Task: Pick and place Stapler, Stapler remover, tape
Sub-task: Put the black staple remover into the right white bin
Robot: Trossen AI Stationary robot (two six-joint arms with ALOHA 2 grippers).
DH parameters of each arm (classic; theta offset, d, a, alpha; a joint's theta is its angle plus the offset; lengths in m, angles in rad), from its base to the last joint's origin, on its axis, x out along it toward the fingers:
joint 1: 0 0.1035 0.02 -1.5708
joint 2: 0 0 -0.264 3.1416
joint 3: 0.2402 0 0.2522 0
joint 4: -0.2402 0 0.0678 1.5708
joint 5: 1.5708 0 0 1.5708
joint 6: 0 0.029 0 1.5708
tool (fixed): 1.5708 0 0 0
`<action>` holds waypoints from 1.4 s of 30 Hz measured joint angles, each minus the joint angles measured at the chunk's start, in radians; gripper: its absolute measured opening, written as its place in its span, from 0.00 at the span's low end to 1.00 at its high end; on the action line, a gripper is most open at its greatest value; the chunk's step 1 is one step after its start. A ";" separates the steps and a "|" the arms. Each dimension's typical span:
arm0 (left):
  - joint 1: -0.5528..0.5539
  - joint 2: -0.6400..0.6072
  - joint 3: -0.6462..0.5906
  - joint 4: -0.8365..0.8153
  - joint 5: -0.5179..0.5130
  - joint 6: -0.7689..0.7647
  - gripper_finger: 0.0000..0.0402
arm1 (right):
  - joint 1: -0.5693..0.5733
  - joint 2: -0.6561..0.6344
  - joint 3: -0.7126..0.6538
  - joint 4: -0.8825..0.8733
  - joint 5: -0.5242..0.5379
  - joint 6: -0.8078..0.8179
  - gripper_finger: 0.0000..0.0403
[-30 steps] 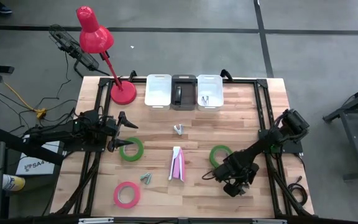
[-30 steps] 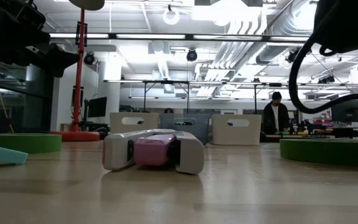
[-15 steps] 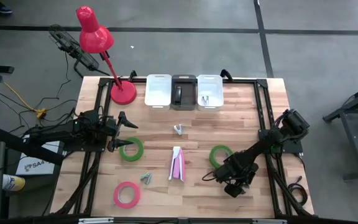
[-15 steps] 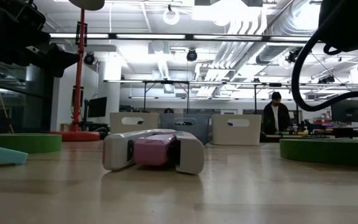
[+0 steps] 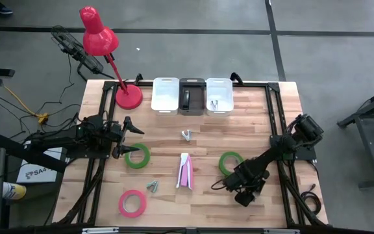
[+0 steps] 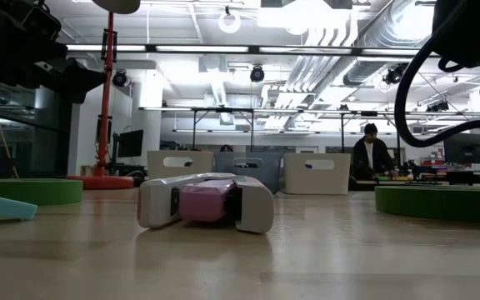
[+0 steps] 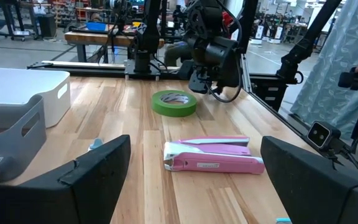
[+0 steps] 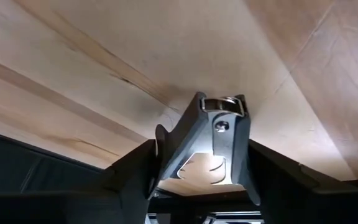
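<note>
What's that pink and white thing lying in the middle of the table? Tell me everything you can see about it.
It is the stapler, a long narrow body, white with a pink section, plastic by the look of it. It lies flat on the bare wooden table, near the centre, with its length running front to back. Nothing touches it: both tools are well clear of it, a green tape roll lies off to one side and another green roll to the other. From the left wrist view, a small printed label shows on its pink side.
</note>
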 joint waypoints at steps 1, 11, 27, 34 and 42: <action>0.000 0.000 0.000 0.000 0.000 0.000 0.89 | -0.001 0.000 0.000 0.000 0.000 0.000 0.52; 0.000 0.000 0.000 0.000 0.000 0.000 0.89 | -0.030 0.000 0.000 0.021 0.000 0.029 0.25; 0.000 0.000 0.000 0.000 0.003 0.000 0.89 | -0.106 -0.109 0.125 0.017 0.066 0.080 0.22; 0.000 0.000 0.000 0.000 0.003 0.000 0.89 | -0.239 -0.237 0.189 -0.018 0.222 0.027 0.22; 0.000 0.000 0.000 0.000 0.000 0.000 0.89 | -0.502 -0.290 0.260 -0.029 0.314 -0.289 0.22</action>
